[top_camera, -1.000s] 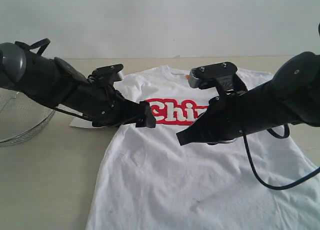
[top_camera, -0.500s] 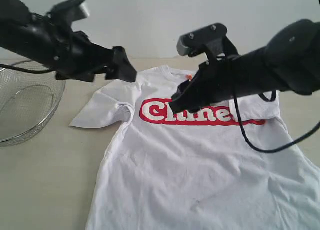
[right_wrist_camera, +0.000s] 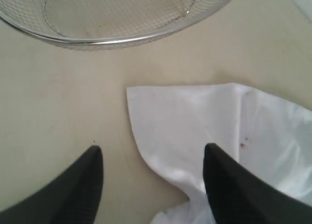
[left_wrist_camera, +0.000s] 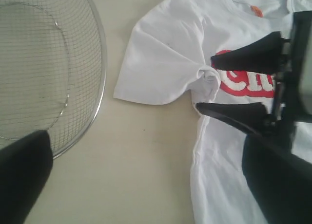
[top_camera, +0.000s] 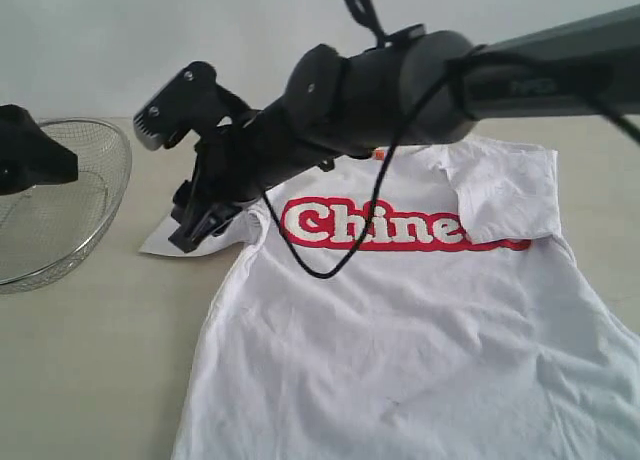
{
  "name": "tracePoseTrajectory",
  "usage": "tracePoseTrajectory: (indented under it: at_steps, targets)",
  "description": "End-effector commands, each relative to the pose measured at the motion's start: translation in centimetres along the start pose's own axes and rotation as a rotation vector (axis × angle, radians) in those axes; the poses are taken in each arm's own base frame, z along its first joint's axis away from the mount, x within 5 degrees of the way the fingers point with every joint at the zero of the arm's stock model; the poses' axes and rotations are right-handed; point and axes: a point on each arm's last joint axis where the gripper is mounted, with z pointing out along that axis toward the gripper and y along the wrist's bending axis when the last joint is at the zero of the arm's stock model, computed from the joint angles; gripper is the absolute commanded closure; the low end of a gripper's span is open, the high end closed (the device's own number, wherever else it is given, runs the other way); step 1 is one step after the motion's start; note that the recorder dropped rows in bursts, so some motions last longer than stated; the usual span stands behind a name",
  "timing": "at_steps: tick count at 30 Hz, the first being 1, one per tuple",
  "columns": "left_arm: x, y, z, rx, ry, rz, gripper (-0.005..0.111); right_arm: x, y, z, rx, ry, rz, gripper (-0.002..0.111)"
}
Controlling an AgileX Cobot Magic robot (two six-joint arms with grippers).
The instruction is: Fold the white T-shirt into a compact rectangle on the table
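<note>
The white T-shirt [top_camera: 400,320] lies chest-up on the table [top_camera: 100,360], its red lettering showing. One sleeve [top_camera: 505,195] is folded in over the end of the lettering. The other sleeve [right_wrist_camera: 185,121] lies spread flat, bunched at the armpit [left_wrist_camera: 210,80]. My right gripper [top_camera: 190,220] reaches across the shirt and hovers open over that spread sleeve; its fingers [right_wrist_camera: 222,180] straddle the sleeve's edge and hold nothing. My left gripper [top_camera: 60,165] is open at the far left, apart from the shirt, with nothing between its fingers [left_wrist_camera: 27,173].
A round wire-mesh basket [top_camera: 60,215] stands on the table left of the shirt, close to the spread sleeve and partly under the left gripper. The right arm [top_camera: 420,80] and its cable span the shirt's collar area. A pale wall runs behind the table.
The right arm has swung across to the left and now hovers over the spread sleeve with jaws opened. The left arm has pulled back leftward, above the basket.
</note>
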Motion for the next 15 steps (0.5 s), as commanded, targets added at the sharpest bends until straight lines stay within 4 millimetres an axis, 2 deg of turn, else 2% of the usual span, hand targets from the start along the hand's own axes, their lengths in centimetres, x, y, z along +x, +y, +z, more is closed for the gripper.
tracePoseTrajectory:
  at_steps: [1,4,7,15]
  targets:
    - [0.3,0.1,-1.0,-0.006,-0.053,-0.021,0.008,-0.5,0.5,3.1,-0.012,0.080,-0.074,0.053]
    - [0.3,0.1,-1.2,-0.005,-0.055,-0.020,0.008,-0.1,0.5,5.1,-0.026,0.155,-0.081,0.053]
    - [0.3,0.1,-1.2,-0.005,-0.055,-0.020,0.008,0.0,0.4,6.2,-0.046,0.194,-0.059,0.053]
    - [0.3,0.1,-1.2,-0.004,-0.057,-0.022,0.008,-0.1,0.2,7.7,-0.051,0.209,-0.066,0.053]
